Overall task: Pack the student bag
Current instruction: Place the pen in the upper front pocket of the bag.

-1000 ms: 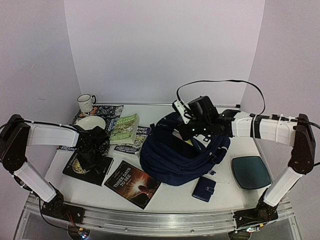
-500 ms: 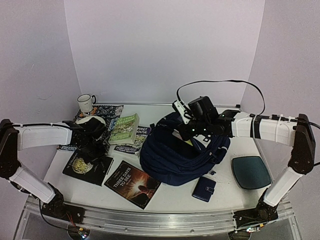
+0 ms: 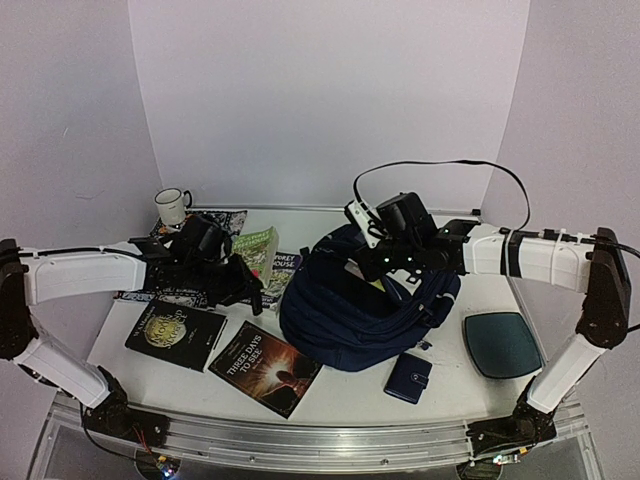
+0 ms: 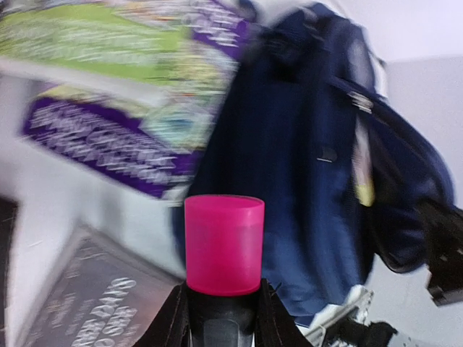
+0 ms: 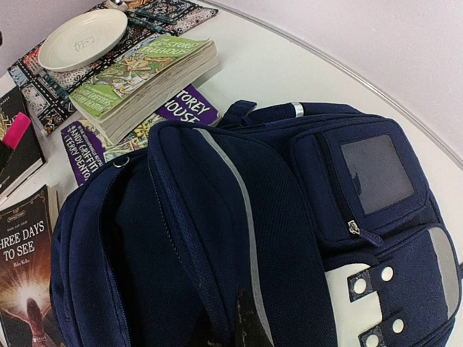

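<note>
White worktop (image 3: 350, 385), enclosed by plain pale walls. The student bag (image 3: 360, 310) lies at frame centre, beside a paperback book (image 3: 262, 367). Right claw (image 5: 244, 325): together, pinching the bag's raised upper flap. Left claw (image 4: 223, 307): clamped on a pink-topped cylinder (image 4: 224, 242), centre-left. The left wrist view is motion-blurred, so book titles there are unreadable. The bag's interior is partly visible.

Navy student bag (image 3: 350, 320), white-striped, lies slumped at table (image 3: 360, 400) centre, zip parted
</note>
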You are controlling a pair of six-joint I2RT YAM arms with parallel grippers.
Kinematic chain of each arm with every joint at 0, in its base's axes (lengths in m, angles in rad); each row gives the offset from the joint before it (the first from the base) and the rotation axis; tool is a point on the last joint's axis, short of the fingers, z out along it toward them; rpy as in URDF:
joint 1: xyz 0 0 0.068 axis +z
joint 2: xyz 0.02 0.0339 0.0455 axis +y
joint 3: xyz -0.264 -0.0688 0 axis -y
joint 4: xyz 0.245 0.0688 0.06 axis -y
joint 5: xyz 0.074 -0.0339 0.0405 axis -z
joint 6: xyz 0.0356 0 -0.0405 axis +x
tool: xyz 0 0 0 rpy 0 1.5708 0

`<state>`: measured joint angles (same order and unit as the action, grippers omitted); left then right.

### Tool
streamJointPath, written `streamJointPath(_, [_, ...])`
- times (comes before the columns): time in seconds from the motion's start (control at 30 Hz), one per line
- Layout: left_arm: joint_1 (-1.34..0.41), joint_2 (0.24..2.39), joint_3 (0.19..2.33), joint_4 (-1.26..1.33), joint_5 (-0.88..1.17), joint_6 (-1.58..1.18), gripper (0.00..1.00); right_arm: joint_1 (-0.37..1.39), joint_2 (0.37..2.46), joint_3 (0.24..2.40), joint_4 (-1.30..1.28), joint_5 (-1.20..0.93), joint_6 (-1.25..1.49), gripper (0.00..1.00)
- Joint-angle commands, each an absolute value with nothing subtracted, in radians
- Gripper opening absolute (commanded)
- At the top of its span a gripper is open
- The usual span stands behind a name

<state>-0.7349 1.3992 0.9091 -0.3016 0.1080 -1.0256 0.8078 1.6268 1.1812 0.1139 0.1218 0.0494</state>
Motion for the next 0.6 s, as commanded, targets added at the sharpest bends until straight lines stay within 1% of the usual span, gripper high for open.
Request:
streamJointPath(0.0, [-0.786, 1.466, 0.993, -0.062, 0.186, -1.007, 0.0, 0.809, 1.592, 1.203, 0.161, 0.12, 0.067, 0.0])
streamJointPath(0.17, [-0.816, 1.571, 1.043, 0.081, 0.232, -1.043, 0.0, 0.81, 1.589, 1.208, 0.161, 0.11, 0.075, 0.0])
streamJointPath(0.33, [-0.843, 1.67, 1.132, 0.14, 0.251, -1.064, 0.0, 0.811, 1.591, 1.209, 0.161, 0.099, 0.088, 0.0])
streamJointPath(0.57, [-0.857, 1.805, 1.229, 0.153, 0.273, -1.123, 0.0, 0.811, 1.605, 1.221, 0.162, 0.076, 0.097, 0.0])
